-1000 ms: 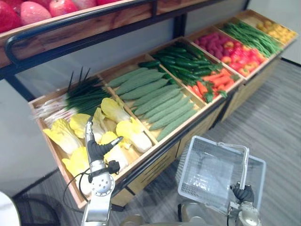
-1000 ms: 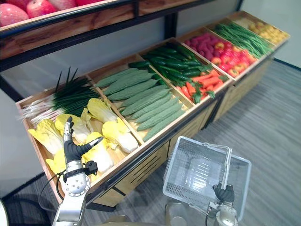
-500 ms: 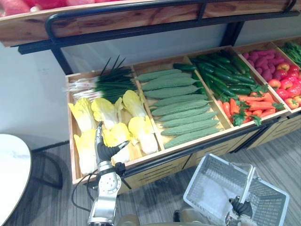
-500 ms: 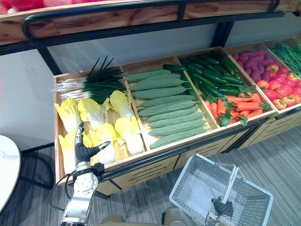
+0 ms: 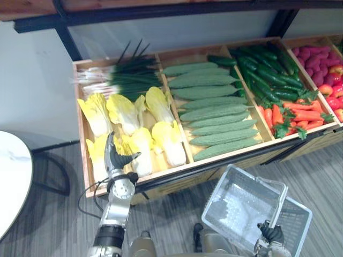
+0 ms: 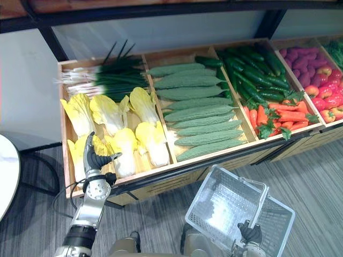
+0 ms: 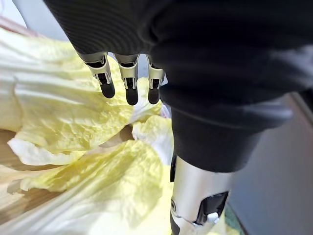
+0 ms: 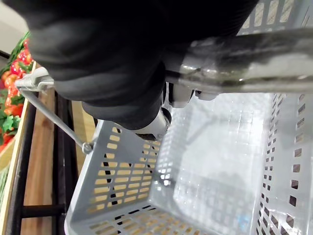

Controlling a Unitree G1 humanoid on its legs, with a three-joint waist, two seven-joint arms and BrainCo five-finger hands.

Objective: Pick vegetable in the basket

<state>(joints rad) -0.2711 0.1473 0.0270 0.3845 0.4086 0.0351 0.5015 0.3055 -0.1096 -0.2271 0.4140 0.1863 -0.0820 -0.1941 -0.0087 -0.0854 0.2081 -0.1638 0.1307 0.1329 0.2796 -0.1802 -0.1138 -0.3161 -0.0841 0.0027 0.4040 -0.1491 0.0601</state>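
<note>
Head views:
- Wooden display bin (image 5: pixel 225 159) spans 10 to 3 o'clock, split into compartments.
- Compartment at 10 o'clock: scallions (image 5: pixel 123 80) along the far wall, with napa cabbages (image 5: pixel 128 112) just nearer. The pale yellow heads lie side by side and run down to the front rim.
- Next compartment toward 12 o'clock: bitter gourds (image 5: pixel 214 107), stacked crosswise.
- Toward 2 o'clock: cucumbers (image 5: pixel 265 72), with carrots (image 5: pixel 300 115) at their near end.
- Round white table (image 5: pixel 10 182) at the 9 o'clock edge.
- Grey striped floor (image 5: pixel 53 225) below.

Left hand (image 5: pixel 117 160):
- Sits at 8 o'clock, raised over the nearest cabbage heads at the bin's front corner.
- Fingers are straight and the thumb is spread toward 3 o'clock.
- In the left wrist view the fingertips (image 7: pixel 128 93) hang over yellow leaves. I cannot tell whether they are in contact.

Right hand (image 5: pixel 272 234):
- Sits at 5 o'clock, low in the view.
- Fingers are wrapped round the basket's handle (image 5: pixel 278 206); the right wrist view shows the bar running under the curled hand.
- Grey perforated basket (image 5: pixel 220 198) hangs tilted over the floor, in front of the bin, at 5 o'clock from the gourds and well apart from the cabbages.
</note>
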